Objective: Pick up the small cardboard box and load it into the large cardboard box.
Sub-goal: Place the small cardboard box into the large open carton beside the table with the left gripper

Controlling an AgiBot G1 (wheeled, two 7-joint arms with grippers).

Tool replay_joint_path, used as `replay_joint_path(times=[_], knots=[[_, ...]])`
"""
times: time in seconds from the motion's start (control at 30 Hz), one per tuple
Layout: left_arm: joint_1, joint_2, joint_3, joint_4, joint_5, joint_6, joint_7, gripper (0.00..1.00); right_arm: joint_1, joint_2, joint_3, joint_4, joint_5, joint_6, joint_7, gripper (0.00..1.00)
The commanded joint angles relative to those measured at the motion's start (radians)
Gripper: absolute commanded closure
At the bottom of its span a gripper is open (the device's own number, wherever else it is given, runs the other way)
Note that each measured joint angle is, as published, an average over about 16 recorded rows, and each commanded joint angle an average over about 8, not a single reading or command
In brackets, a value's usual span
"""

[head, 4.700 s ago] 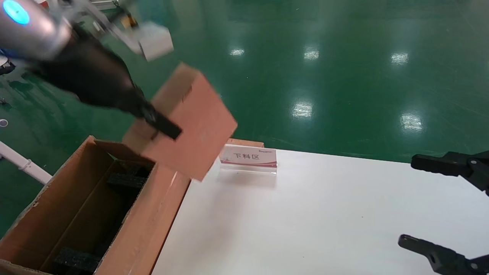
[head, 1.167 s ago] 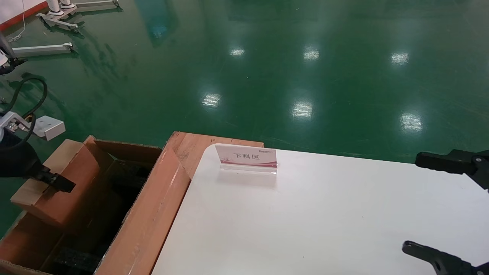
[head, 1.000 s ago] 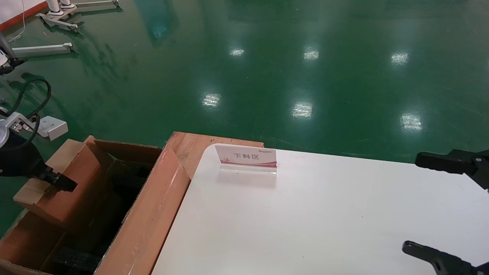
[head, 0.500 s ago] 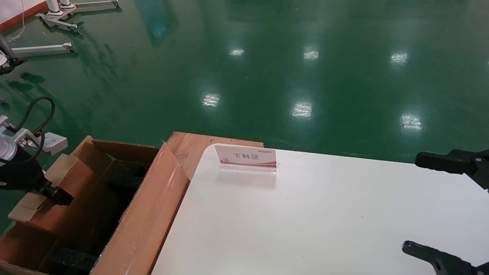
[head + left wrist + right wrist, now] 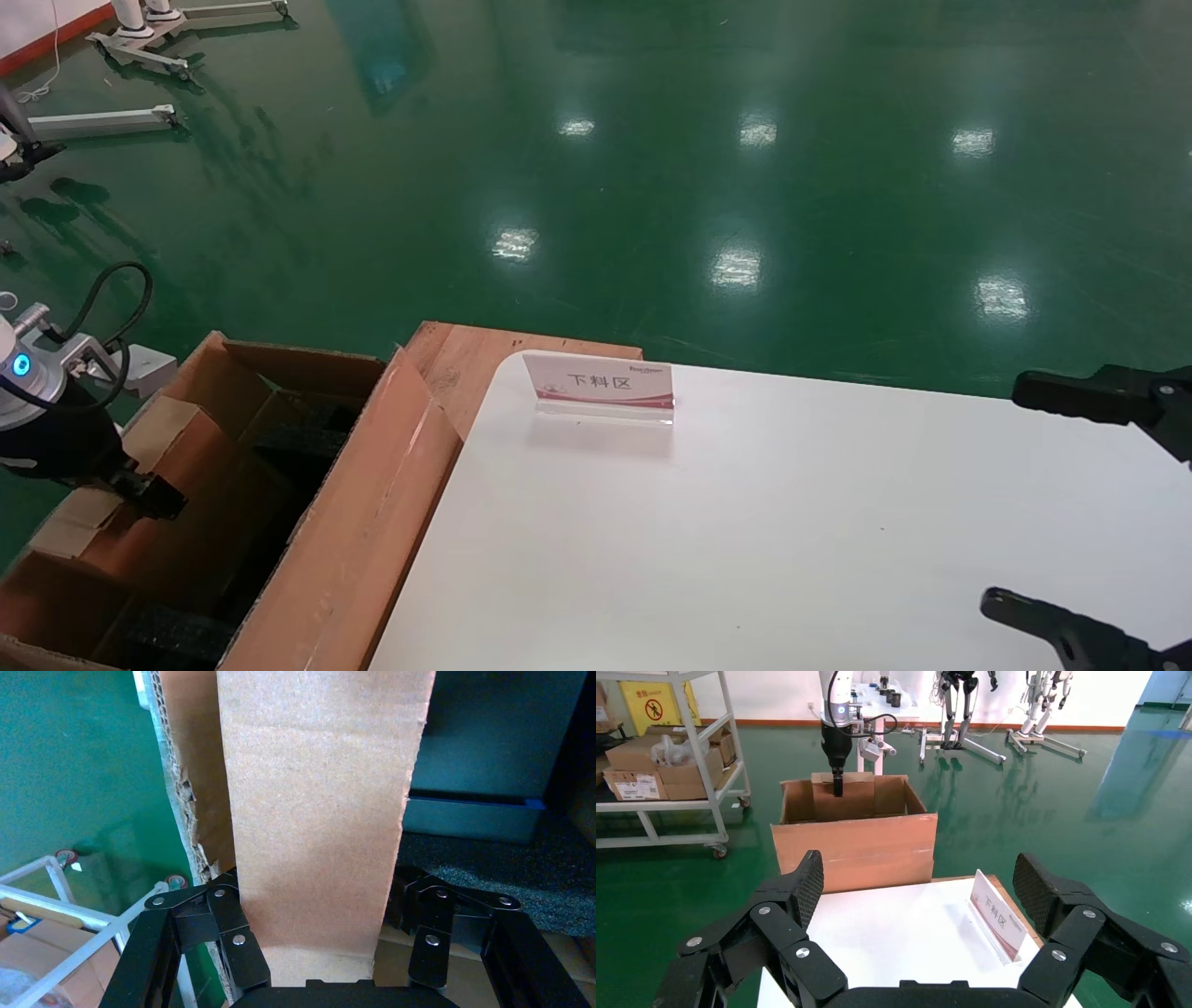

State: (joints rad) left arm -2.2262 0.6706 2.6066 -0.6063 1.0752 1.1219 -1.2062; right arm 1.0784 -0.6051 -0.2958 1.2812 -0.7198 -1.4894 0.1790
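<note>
The small cardboard box (image 5: 186, 466) stands tilted inside the large cardboard box (image 5: 363, 531), against its left wall. My left gripper (image 5: 149, 494) is shut on it, reaching down into the carton. In the left wrist view the small box (image 5: 316, 811) fills the gap between the fingers (image 5: 232, 931), with black foam (image 5: 534, 881) beside it. The right wrist view shows the large box (image 5: 856, 846) from afar, with the small box (image 5: 852, 797) and left gripper (image 5: 837, 787) in it. My right gripper (image 5: 1024, 508) is open and empty over the table's right side (image 5: 919, 881).
A white table (image 5: 745, 522) lies beside the carton, with a pink-and-white sign stand (image 5: 601, 384) near its far edge. Black foam (image 5: 177, 638) lies on the carton's floor. A shelf cart with boxes (image 5: 666, 762) stands beyond on the green floor.
My left gripper carried the small box from above the table edge down into the large box and keeps sinking along its left wall. The right arm has not moved.
</note>
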Motion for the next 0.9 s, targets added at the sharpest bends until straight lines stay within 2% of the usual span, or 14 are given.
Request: replay_joint_path(times=[0.03, 0.9], knots=[[0.012, 0.005, -0.004, 0.013, -0.008, 0.003, 0.005, 0.00, 0.000, 0.000, 0.000, 0.000, 0.000, 0.000, 0.000, 0.00], [-0.004, -0.001, 0.002, -0.003, 0.005, 0.001, -0.001, 0.00, 0.000, 0.000, 0.000, 0.000, 0.000, 0.000, 0.000, 0.00]])
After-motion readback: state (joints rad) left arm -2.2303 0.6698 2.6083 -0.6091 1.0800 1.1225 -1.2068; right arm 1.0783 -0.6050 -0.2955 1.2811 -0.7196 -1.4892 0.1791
